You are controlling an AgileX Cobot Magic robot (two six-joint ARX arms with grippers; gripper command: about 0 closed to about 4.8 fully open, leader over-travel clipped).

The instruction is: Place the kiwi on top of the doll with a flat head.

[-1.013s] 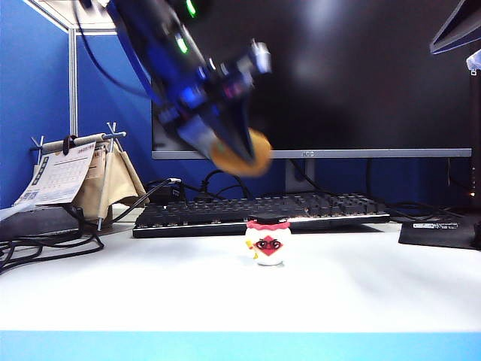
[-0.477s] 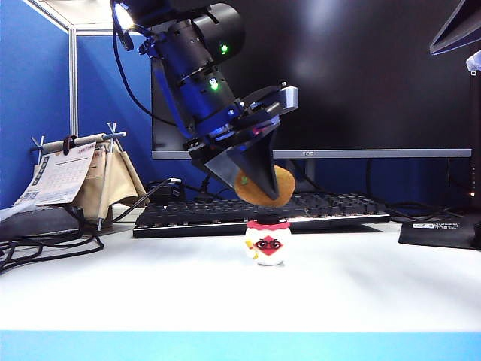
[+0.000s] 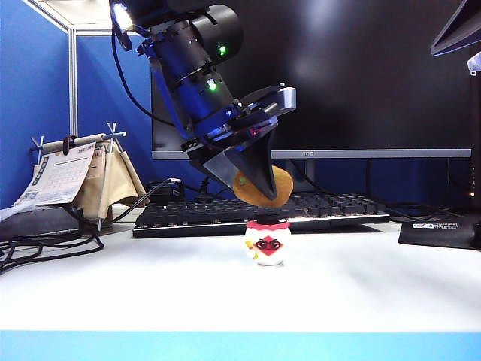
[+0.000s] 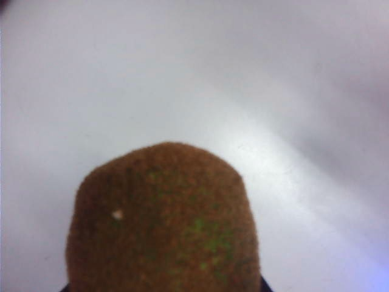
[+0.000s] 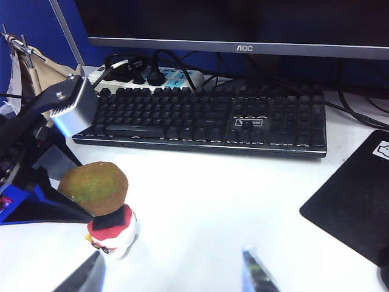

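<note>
The fuzzy brown oval kiwi [image 3: 259,188] is clamped in the left hand [image 3: 257,186] just above the small white flat-capped doll [image 3: 267,242]. The right hand [image 5: 173,277], fingers spread, is held over the white tabletop [image 3: 361,293].

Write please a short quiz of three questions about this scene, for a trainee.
1. True or false: the kiwi is held in the left gripper.
2. Where is the kiwi relative to the doll? A) beside it on the table B) just above its head C) behind the keyboard
3. In the right wrist view, are the fingertips of the right gripper apart or together?

Key: 1 true; 2 B; 3 apart, with nothing between them.
</note>
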